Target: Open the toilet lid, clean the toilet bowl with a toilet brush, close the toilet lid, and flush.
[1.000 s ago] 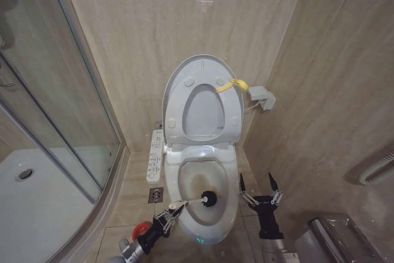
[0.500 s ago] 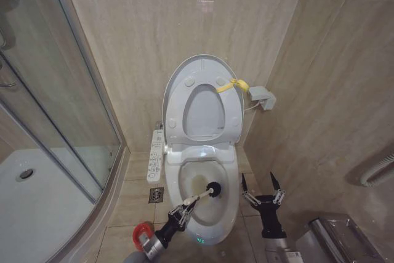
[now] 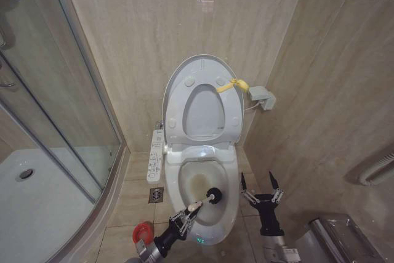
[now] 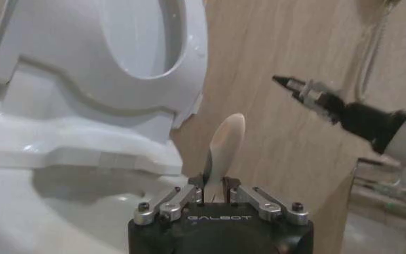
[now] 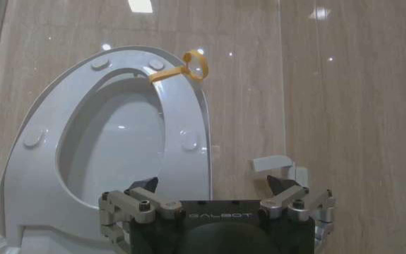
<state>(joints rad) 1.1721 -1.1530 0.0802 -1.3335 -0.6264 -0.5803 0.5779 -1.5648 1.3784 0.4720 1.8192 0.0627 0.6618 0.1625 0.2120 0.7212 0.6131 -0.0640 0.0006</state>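
- Head view puts the toilet bowl [image 3: 206, 210] low in the middle, with the toilet lid [image 3: 202, 100] standing upright against the back wall at 12 o'clock from it, a yellow strap [image 3: 233, 84] looped at the lid's upper edge.
- "GALBOT" is printed in pale letters on the black body of each gripper, readable in both wrist views; the marks on the button panel [image 3: 154, 155], at 10 o'clock from the bowl, are too small to read.
- A small green light [image 3: 200, 239] glows at the bowl's front rim; it forms characters, but what they read cannot be made out.
- The left gripper [image 3: 186, 215] sits at the bowl's front rim, at about 7 o'clock, its fingers clenched on the white handle of the toilet brush [image 3: 206, 199].
- The brush's black head is inside the bowl, below a brownish stain [image 3: 197, 183]; whether the bristles touch the ceramic cannot be told.
- In the left wrist view the handle's end [image 4: 224, 140] rises out of the closed fingers, and the brush head is hidden.
- The red holder [image 3: 141, 233] lies on the floor at 8 o'clock from the bowl, partly cut off by the left arm.
- The right gripper [image 3: 258, 186] hovers at 3 o'clock from the bowl, fingers spread and holding nothing.
- The right wrist view shows the lid's underside [image 5: 111, 153] with its round bumpers, its lower part hidden behind the gripper body.
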